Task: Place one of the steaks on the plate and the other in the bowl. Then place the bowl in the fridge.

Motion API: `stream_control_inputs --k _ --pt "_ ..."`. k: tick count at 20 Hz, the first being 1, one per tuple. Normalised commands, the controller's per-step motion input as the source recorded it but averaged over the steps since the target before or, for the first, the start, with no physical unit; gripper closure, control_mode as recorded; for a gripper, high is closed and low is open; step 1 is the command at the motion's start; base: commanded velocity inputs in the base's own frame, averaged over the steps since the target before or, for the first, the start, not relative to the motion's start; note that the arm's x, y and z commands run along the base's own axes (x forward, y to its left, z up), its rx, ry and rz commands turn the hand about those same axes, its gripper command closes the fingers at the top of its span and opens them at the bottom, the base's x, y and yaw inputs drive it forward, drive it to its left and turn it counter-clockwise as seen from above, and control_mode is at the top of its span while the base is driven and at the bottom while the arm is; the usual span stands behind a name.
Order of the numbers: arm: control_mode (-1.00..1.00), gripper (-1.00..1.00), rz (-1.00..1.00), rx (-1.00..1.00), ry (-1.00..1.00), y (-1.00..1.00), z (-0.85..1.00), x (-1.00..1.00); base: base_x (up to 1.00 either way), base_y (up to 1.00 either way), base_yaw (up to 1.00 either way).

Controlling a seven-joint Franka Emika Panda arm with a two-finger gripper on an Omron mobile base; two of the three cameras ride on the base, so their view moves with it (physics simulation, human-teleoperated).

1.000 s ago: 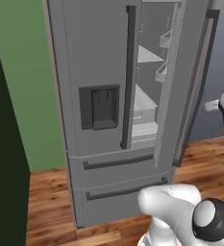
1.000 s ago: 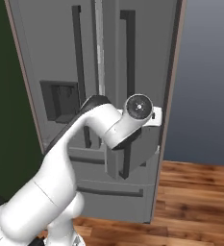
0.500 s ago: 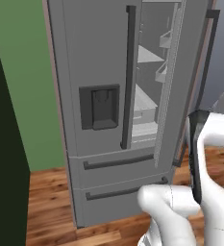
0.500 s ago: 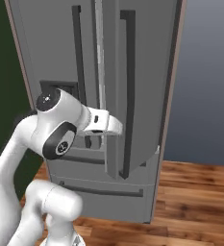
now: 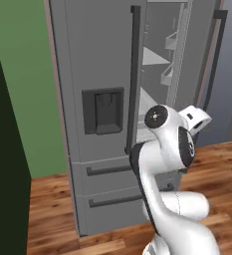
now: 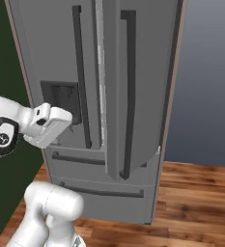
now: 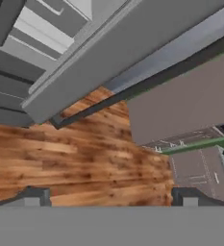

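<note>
While the fridge stands with one door ajar, the tool is spread wide, empty.

The fridge is a tall grey steel French-door unit standing on the wooden floor. Its left door, with a dark dispenser panel, is shut; its right door hangs open, showing white shelves and door bins inside. Dark bar handles run down both doors, and two drawers sit closed below.
</note>
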Motion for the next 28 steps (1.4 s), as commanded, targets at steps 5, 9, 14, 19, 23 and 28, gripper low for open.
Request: stream_control_inputs --k 5,9,14,19,23,28 --pt "-1.0 -1.0 0.32 -0.19 0.2 0.69 -0.02 0.61 0.0 0.0 0.0" --pt "-1.0 -1.0 0.04 -0.01 0.2 0.0 -0.06 0.94 0.0 0.0 0.0" --pt "-1.0 -1.0 0.05 -0.02 0.43 0.0 -0.04 0.98 0.0 0.0 0.0" --pt "-1.0 -1.0 0.0 0.0 0.38 -0.13 -0.25 0.85 0.0 0.0 0.0" --pt "-1.0 -1.0 0.11 -0.01 0.09 -0.18 -0.28 0.87 0.0 0.0 0.0" --pt "-1.0 -1.0 0.1 -0.15 0.06 -0.21 -0.34 0.42 0.0 0.0 0.0"
